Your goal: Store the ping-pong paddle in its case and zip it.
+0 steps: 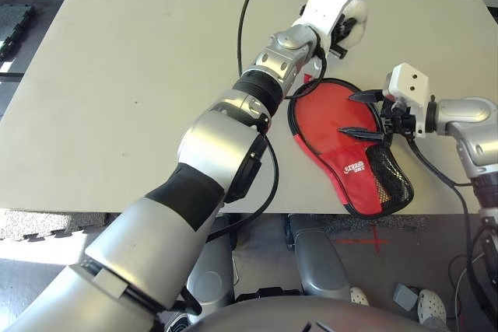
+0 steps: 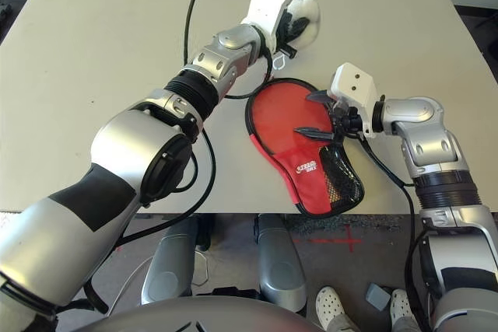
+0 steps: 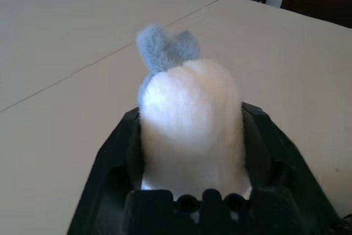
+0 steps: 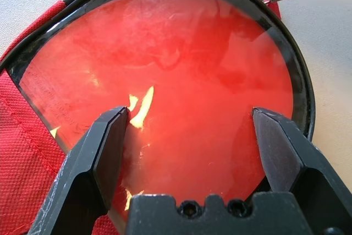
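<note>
The case (image 1: 356, 170), red with a black zipper rim and a mesh pocket, lies near the table's front right edge. The ping-pong paddle (image 4: 181, 53) rests inside it, its round red face (image 1: 323, 114) showing within the rim; the handle is hidden under the red fabric. My right gripper (image 1: 362, 114) hovers just over that face, open, with nothing between its fingers (image 4: 104, 141). My left arm reaches across to a white fluffy ball (image 1: 356, 17) behind the case. The left gripper (image 3: 190, 114) holds the ball between its fingers.
The table's front edge (image 1: 311, 211) runs just below the case, which overhangs it slightly. A black cable (image 1: 245, 21) loops from my left arm over the table beside the case. Shoes (image 1: 429, 306) show on the floor below. Bare tabletop (image 1: 117, 75) stretches to the left.
</note>
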`<action>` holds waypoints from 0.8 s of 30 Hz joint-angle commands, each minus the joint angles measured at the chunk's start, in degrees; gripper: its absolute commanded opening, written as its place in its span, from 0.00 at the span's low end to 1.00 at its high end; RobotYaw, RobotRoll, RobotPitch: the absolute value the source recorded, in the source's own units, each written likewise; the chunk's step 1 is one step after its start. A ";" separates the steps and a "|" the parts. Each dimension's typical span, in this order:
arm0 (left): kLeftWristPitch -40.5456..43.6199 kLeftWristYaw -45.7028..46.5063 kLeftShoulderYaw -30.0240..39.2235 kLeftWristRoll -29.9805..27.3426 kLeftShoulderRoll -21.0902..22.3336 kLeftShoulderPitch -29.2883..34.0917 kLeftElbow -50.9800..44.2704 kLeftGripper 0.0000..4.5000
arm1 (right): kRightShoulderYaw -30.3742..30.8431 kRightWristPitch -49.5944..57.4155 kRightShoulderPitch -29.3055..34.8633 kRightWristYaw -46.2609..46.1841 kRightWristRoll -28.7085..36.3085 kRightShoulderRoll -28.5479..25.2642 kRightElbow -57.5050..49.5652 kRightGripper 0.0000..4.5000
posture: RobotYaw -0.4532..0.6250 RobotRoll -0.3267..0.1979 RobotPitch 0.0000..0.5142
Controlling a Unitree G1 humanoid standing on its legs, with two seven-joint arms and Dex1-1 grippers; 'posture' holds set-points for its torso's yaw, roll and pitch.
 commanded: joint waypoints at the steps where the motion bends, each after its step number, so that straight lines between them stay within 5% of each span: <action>1: 0.26 -3.49 -0.73 -0.90 -14.78 1.13 -1.07 0.96 | 6.09 2.73 5.09 0.25 -4.26 0.98 4.05 1.00 | 0.23 0.62 0.53; 8: 1.73 -7.41 -0.23 -2.57 -12.04 0.59 -1.79 0.99 | 6.28 1.88 4.21 -0.18 -4.74 1.57 5.80 1.00 | 0.24 0.62 0.53; 15: 3.12 -14.19 -1.06 -1.55 -1.26 1.55 -4.46 0.99 | 5.95 1.51 3.74 -0.38 -4.63 1.91 6.68 1.00 | 0.26 0.62 0.53; 20: 6.46 -26.75 -6.19 1.15 8.96 8.97 -14.30 0.99 | 5.41 1.57 3.78 -0.62 -4.40 1.82 7.09 1.00 | 0.29 0.62 0.52; 24: 12.62 -33.38 -11.00 2.06 17.12 20.66 -31.99 0.99 | 5.19 1.37 3.74 -0.61 -4.31 1.86 7.69 1.00 | 0.30 0.62 0.52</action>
